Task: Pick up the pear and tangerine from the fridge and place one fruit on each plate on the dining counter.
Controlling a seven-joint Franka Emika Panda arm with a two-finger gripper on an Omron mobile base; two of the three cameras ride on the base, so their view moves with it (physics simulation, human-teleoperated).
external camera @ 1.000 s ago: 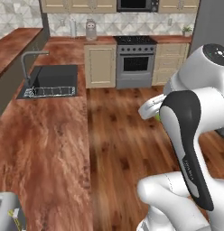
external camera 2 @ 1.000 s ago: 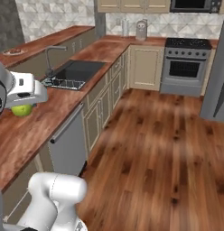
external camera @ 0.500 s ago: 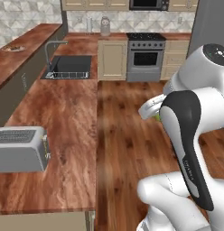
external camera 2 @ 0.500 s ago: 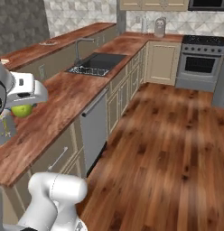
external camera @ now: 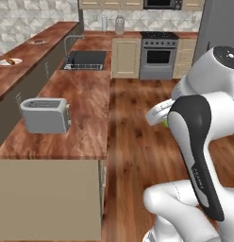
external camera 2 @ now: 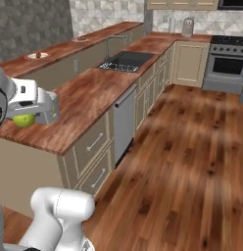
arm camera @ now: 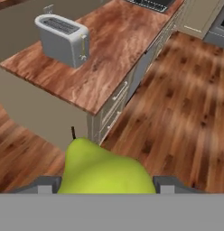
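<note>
The pear (arm camera: 102, 169) sits pinched in the tool (external camera 2: 34, 113), carried in the air just off the near end of the lower surface (external camera: 81, 108) that bears the toaster (external camera: 45, 115). It looks light, firm and smooth-skinned, likely to slip or bruise, so a hold across its broad belly seems best. The hand view shows its stalk and taper; the left base view gives the two plates (external camera: 9, 61) on the raised surface (external camera: 41, 49) beyond the toaster
</note>
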